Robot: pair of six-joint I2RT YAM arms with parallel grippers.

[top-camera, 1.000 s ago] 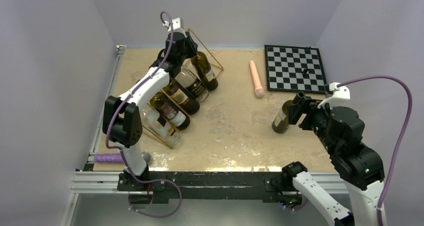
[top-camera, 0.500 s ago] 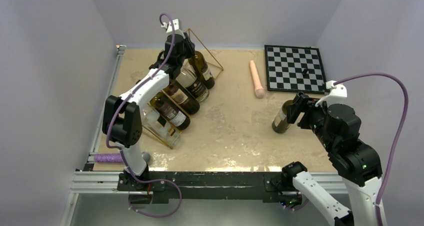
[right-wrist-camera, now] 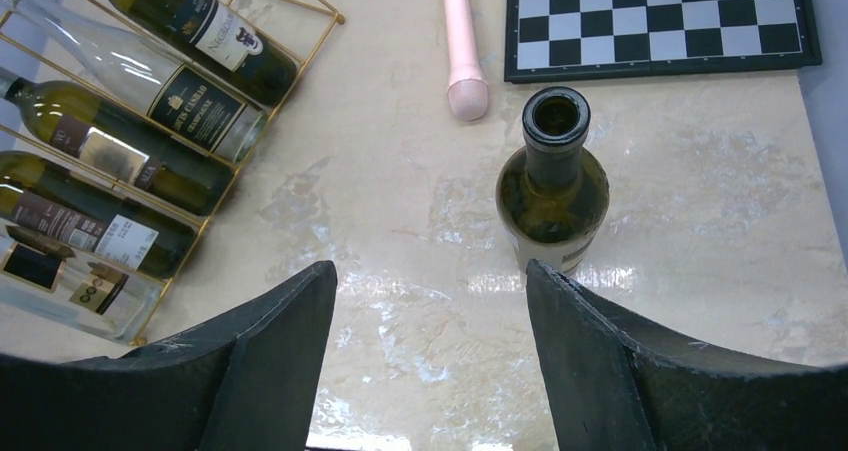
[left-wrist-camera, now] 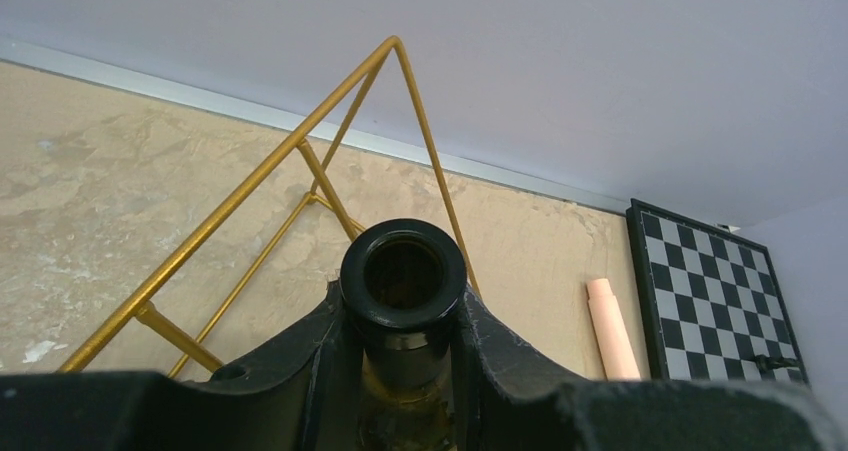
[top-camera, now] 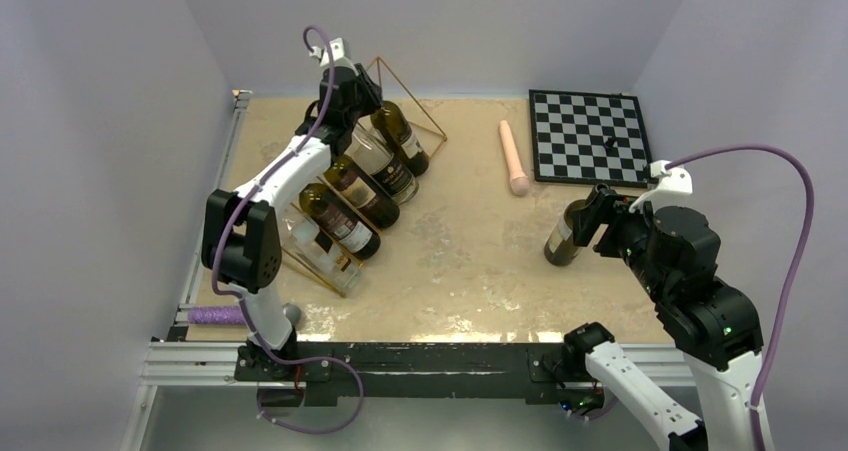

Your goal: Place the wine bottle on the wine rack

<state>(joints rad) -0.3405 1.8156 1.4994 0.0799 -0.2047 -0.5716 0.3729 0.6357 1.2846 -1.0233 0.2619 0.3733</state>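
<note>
Shifted slightly left at the wine rack's (left-wrist-camera: pixel 250 186) far end: left pincer (left-wrist-camera: pixel 403 316), clamped on the neck of the wine bottle (top-camera: pixel 402 139) in the rack's farthest slot. Right pincer (right-wrist-camera: pixel 432 271) wide, facing an upright bottle (right-wrist-camera: pixel 553 186) on the table (top-camera: pixel 470 261), well right of the rack.

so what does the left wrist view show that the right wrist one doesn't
Only left wrist: the left gripper shut on the neck of a bottle, mouth toward the camera, and the gold rack peaking against the back wall. Only right wrist: the open right gripper, a green bottle standing upright on the table, and labelled bottles lying in the rack. Both: the rack, the pink stick and the chessboard.
</note>
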